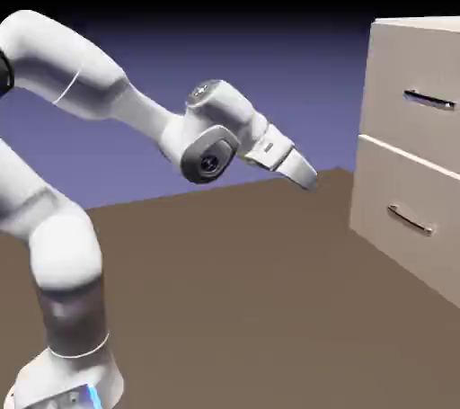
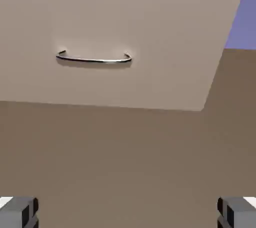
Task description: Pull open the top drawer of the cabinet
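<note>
Beyond the brown floor (image 1: 225, 281), at right, stands the cabinet (image 1: 364, 191), its top drawer (image 1: 386, 75) above the lower. The fingers (image 1: 308, 184) are wide apart, empty, left of it; best raise and level them, then straddle the dark handle (image 1: 429, 100) squarely before pulling.

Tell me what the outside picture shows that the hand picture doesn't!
Only the exterior view shows the robot's arm and the top handle. Only the hand view shows two separate grey finger tips, spread wide. Both show the cabinet's lower drawer, its curved handle and the brown surface.
</note>
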`<state>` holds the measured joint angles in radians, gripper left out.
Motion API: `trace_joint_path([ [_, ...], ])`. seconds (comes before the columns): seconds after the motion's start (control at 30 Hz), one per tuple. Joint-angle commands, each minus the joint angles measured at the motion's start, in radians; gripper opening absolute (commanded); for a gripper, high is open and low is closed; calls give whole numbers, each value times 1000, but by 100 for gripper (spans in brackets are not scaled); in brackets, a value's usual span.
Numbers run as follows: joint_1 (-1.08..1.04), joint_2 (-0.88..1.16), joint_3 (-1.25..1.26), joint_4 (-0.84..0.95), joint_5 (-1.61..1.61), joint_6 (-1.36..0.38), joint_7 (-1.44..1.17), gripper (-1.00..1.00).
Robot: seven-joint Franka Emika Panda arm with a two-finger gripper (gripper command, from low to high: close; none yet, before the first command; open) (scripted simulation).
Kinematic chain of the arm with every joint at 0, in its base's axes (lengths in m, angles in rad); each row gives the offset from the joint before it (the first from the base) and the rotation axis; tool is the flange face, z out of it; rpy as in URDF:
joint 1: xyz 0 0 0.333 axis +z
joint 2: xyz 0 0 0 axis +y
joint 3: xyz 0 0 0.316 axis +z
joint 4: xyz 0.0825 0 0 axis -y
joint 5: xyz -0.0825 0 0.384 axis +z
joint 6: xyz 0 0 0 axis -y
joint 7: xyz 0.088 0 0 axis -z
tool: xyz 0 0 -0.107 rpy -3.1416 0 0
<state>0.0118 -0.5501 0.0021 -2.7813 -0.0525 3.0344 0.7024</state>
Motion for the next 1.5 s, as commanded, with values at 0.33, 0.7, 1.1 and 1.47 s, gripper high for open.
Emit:
trace_joint_path([
  [0.33,-2,182,19,261,-478,-24,-352,0],
  [0.7,-4,363,39,523,-957,-48,-704,0],
  [1.1,-5,561,60,808,-1479,-74,-1088,0],
  [1.47,-7,743,79,1069,-1957,-98,-1440,0],
])
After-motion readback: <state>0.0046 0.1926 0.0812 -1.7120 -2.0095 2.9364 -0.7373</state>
